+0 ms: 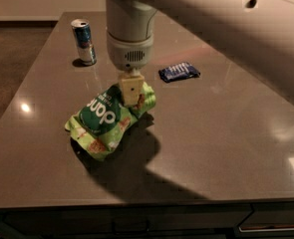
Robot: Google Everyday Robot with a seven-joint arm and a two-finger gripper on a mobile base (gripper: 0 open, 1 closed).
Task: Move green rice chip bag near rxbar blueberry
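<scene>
at the middle of the counter [221, 148], the claw [132, 99] points straight down and pinches the upper right end of the bag [102, 121]. one pale, blocky finger [131, 86] shows clearly, pressed against the crumpled foil, and the bag's top edge bunches around it. the rest of the bag trails down and to the left of the claw, tilted, with its lower end off the counter.

the bar [179, 71] lies flat up and to the right of the claw, near the bag but apart from it, with counter surface between them. a can [83, 41] stands upright toward the far left, well apart from the bag and on the other side of the claw from the bar. the thick arm [211, 14] crosses the top of the view from the right, and a dark shadow lies on the counter under and in front of the bag.

the bag is crinkled, glossy light green, with a dark green circle and white letters. the bar is a small flat dark-blue rectangle with pale print. the can is a slim blue-and-silver cylinder. the counter is smooth, grey-brown and shiny, with spots of reflected light.
</scene>
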